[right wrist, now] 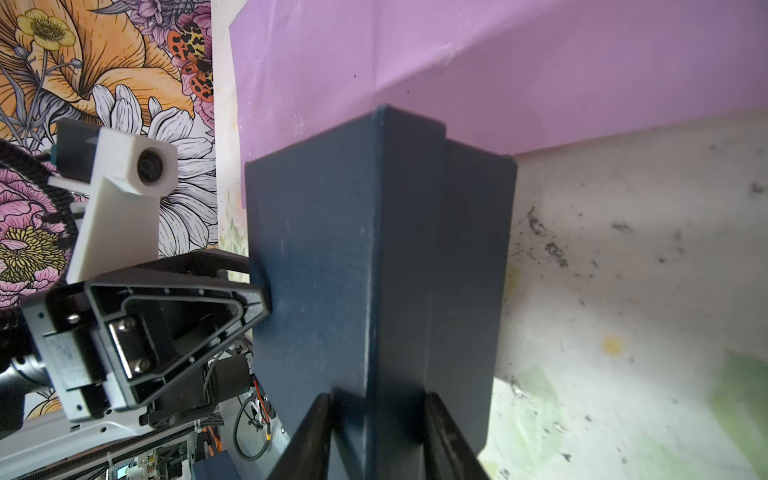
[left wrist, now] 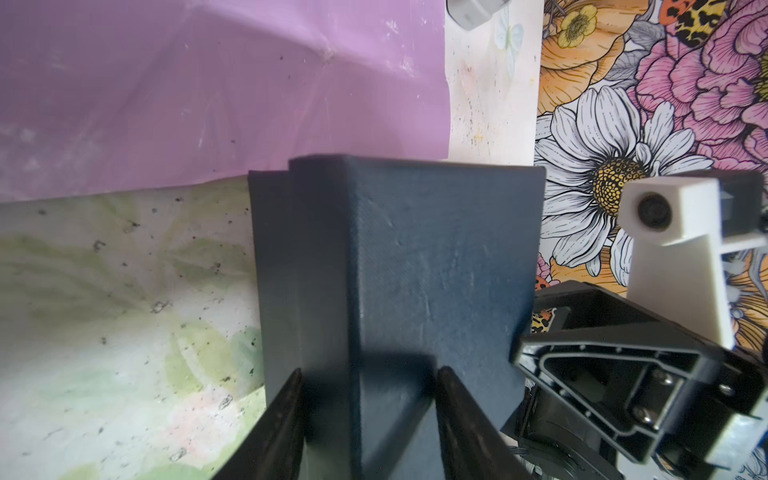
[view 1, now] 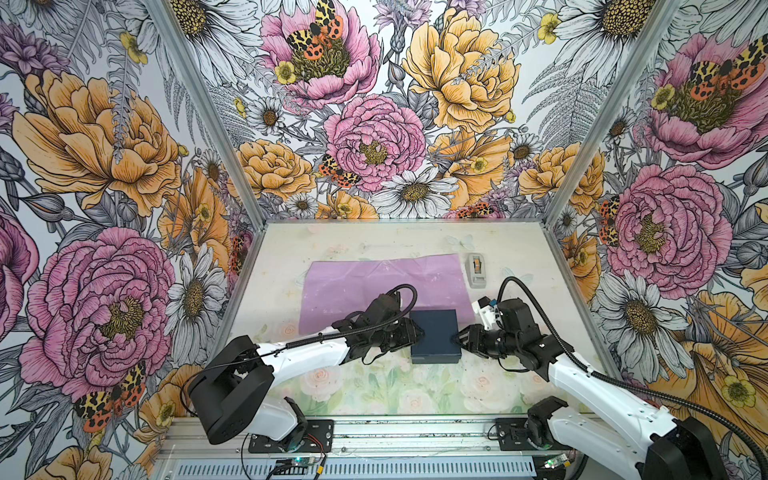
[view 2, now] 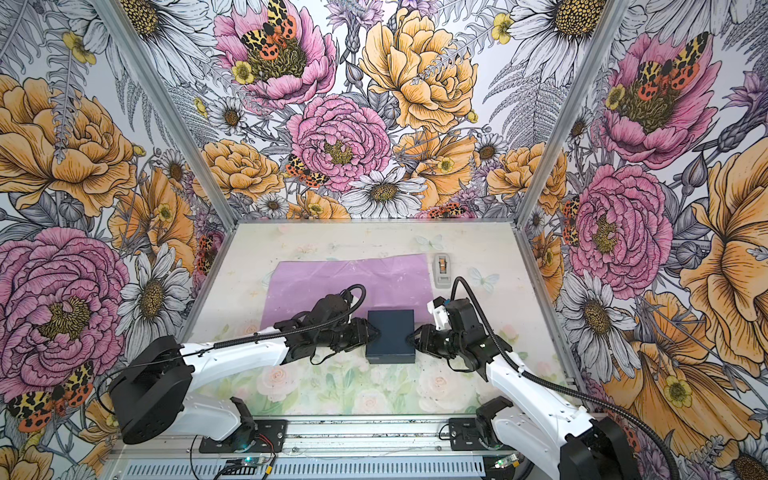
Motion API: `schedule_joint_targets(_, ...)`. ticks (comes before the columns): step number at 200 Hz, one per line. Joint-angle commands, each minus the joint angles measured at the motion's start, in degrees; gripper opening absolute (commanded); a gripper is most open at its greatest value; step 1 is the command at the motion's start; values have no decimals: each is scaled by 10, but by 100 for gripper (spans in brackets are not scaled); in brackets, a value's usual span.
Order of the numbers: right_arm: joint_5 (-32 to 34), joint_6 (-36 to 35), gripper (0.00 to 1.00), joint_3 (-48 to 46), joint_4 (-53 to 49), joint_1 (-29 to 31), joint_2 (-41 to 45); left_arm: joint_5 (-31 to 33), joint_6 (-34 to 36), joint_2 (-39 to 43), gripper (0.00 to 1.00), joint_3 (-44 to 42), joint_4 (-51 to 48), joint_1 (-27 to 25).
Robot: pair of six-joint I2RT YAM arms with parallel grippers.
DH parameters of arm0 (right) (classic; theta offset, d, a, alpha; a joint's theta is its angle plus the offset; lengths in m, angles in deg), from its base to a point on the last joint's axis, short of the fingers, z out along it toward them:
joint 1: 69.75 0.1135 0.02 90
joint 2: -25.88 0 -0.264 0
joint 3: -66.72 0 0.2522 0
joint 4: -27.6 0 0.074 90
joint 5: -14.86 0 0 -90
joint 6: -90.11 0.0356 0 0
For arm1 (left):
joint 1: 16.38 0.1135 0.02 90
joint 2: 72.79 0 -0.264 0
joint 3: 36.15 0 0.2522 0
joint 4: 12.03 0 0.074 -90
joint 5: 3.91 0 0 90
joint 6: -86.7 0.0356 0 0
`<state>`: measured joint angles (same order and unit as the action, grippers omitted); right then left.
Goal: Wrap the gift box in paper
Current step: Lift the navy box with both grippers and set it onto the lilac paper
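While your left hand [view 1: 419, 335] and right hand [view 1: 459, 336] both grip the box [view 1: 436, 330], one uneven pull could tip it or crumple the paper [view 1: 374, 282].

readable text: none | gift box [view 1: 436, 334]: plain navy | paper [view 1: 374, 282]: plain lilac | tape dispenser [view 1: 477, 270]: too small to tell | walls [view 1: 374, 124]: floral print only

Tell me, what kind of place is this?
Likely a robot test booth: flower-printed wall panels fence a small pastel table, and two white-and-black robot arms bolted to a metal rail hold a dark navy cardboard gift box.
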<state>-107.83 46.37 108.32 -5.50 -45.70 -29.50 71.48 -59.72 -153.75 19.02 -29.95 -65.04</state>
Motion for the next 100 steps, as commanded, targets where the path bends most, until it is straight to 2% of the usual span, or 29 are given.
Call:
schedule_joint_targets(1, -9, 4, 37, 32, 59, 13, -20, -53, 16, 19, 50, 31, 56, 6)
schedule_joint_targets(100, -3, 0, 36, 122, 121, 23, -171, -115, 59, 1, 50, 65, 16, 104)
